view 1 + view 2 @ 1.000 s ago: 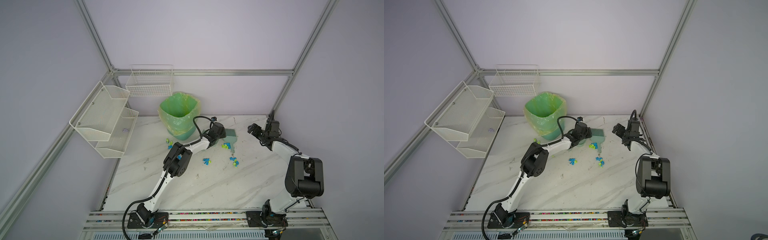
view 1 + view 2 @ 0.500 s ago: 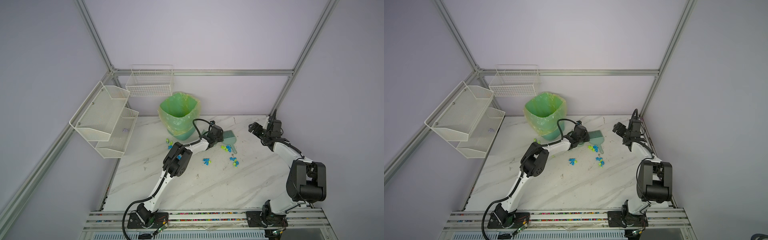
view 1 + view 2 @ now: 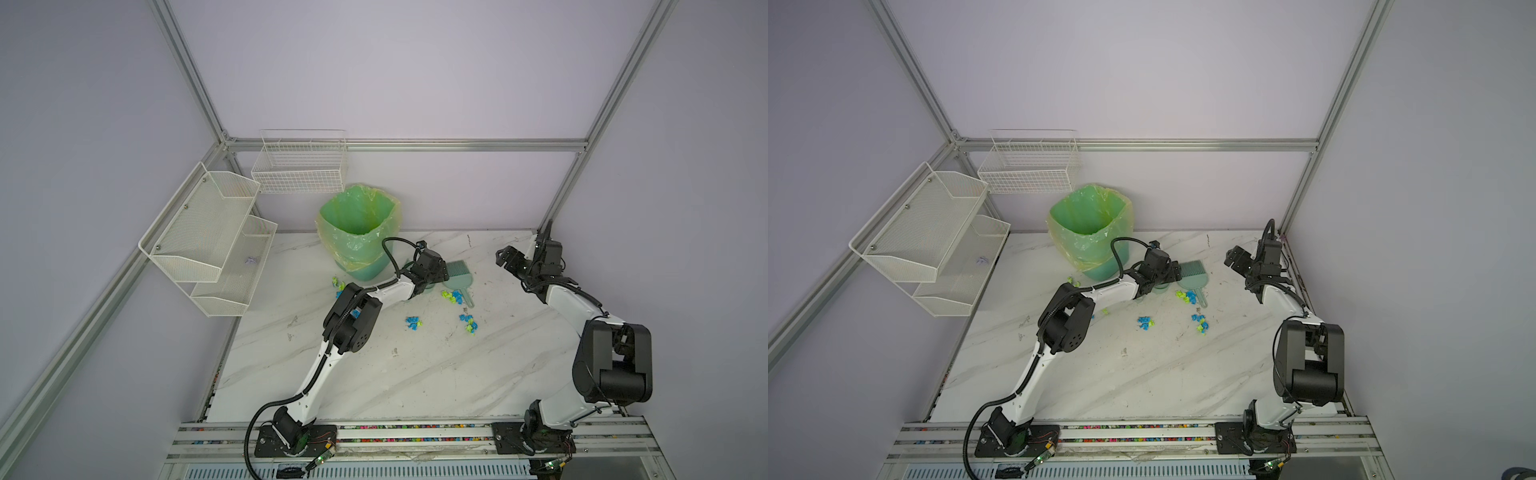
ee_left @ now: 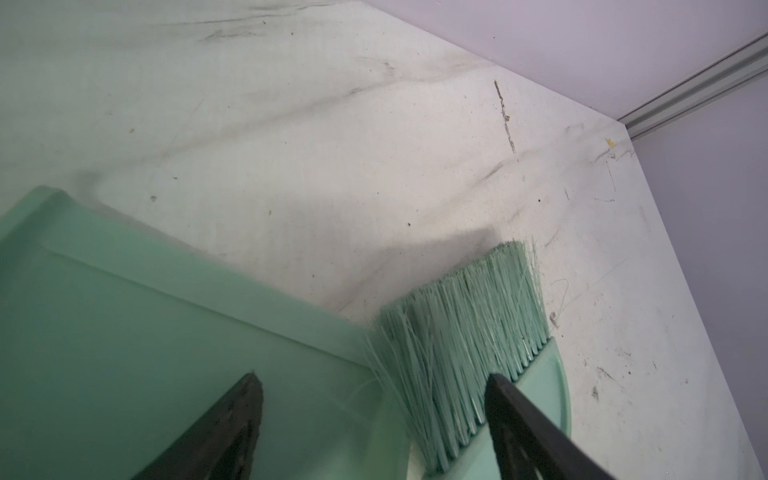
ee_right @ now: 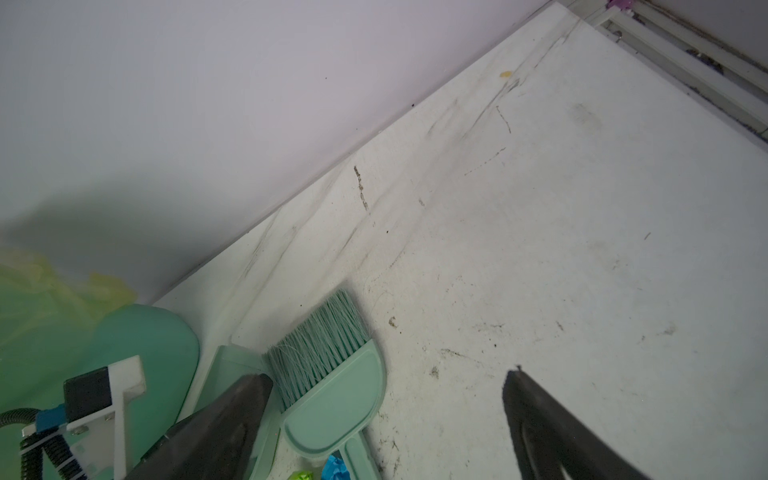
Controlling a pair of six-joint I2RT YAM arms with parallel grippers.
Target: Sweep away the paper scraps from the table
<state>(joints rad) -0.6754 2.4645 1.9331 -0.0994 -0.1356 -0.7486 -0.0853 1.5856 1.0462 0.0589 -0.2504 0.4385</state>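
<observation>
Released a second ago, the smooth mint dustpan (image 4: 145,332) lies flat under the left gripper (image 4: 372,386), whose black fingers spread wide and empty, beside a bristly brush (image 4: 465,332). Likewise the right gripper (image 3: 506,257) gapes empty. Crumpled blue-and-lime paper scraps (image 3: 453,296) dot the veined marble table (image 3: 415,374) nearby.

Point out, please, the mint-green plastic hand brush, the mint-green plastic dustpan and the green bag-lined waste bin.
Mint-green plastic hand brush (image 5: 318,336): right wrist view, on its bristles.
Mint-green plastic dustpan (image 4: 145,332): left wrist view, on its flat floor.
Green bag-lined waste bin (image 3: 363,268): a top view, on its outer wall.
</observation>
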